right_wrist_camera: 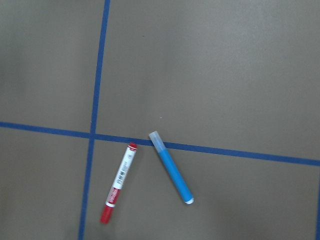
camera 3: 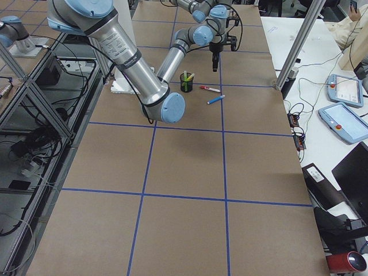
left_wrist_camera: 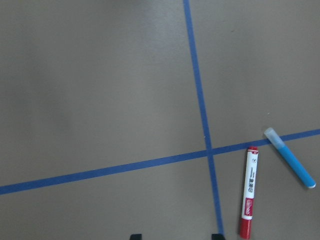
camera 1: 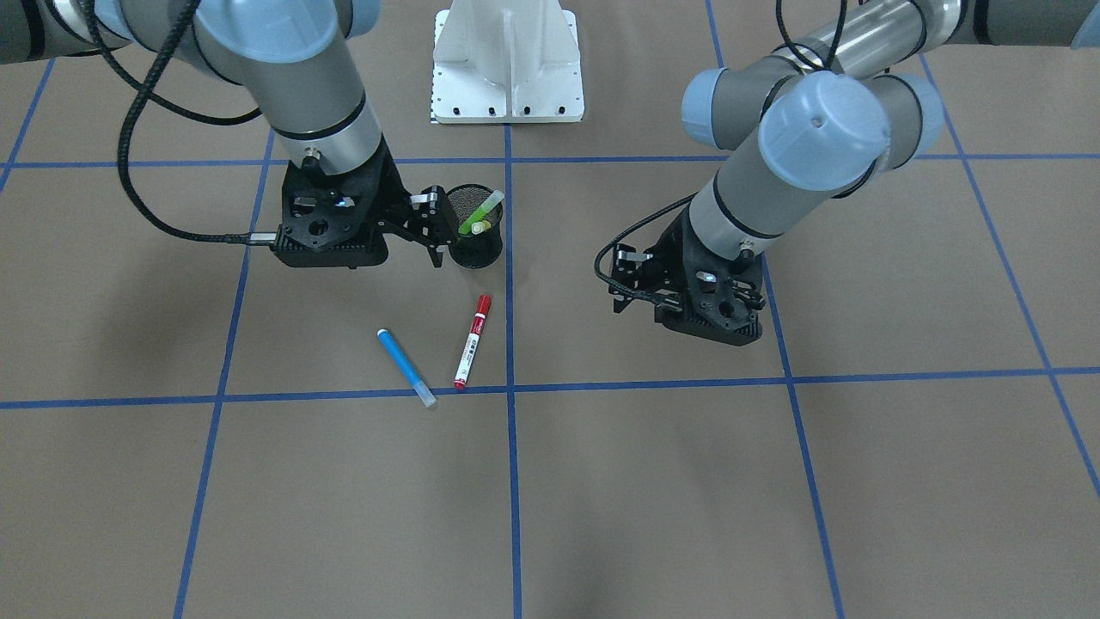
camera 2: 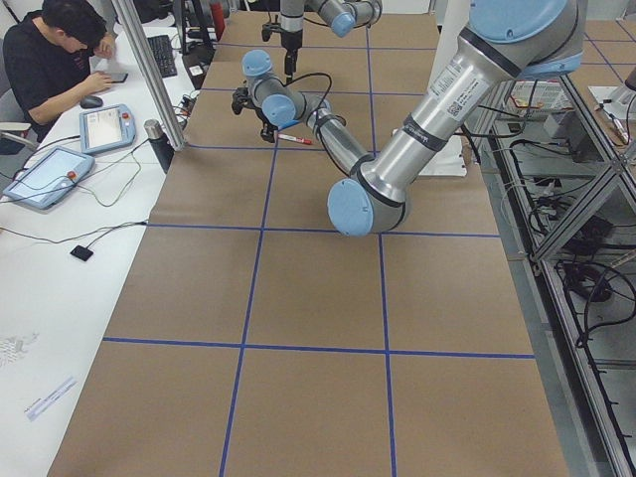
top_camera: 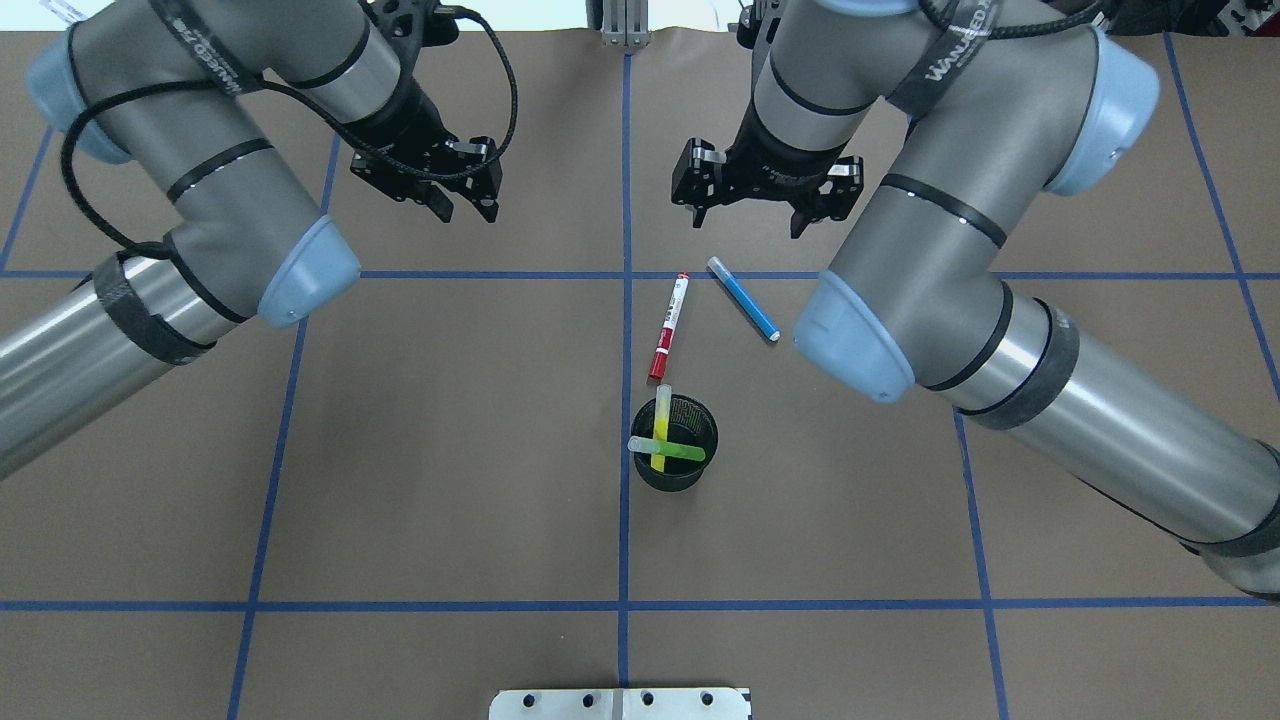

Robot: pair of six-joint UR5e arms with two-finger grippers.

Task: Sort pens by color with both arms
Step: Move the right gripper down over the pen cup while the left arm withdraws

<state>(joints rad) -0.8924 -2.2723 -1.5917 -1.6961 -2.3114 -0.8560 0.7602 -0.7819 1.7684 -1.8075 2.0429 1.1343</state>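
Currently on the worktop (top_camera: 400,470), a flat surface of matte brown paper gridded with blue tape:

- Blue pen (top_camera: 743,298): slim cylinder with a glossy barrel and a clear cap. It lies flat near mid-width, between the cup and the edge far from the robot, and its capped end rests on a cross tape line.
- Red pen (top_camera: 669,326): white printed barrel and red cap, lying flat just beside the blue one without touching it. Its cap points toward the robot-side edge. The two pens form a narrow V.
- Lime green pen (top_camera: 676,452) and yellow pen (top_camera: 661,420): translucent-capped, crossed over each other and leaning on the cup's rim.
- Mesh cup (top_camera: 704,428): black round wire mesh, upright, nearer the robot-side edge than the loose pens.
- Right gripper (top_camera: 748,220): black and angular, raised above the paper beyond the blue pen toward the far edge. Its fingers are spread wide and grasp nothing.
- Left gripper (top_camera: 465,208): black, raised over bare paper on the robot's left half, well apart from the pens. Its fingers are parted and empty.
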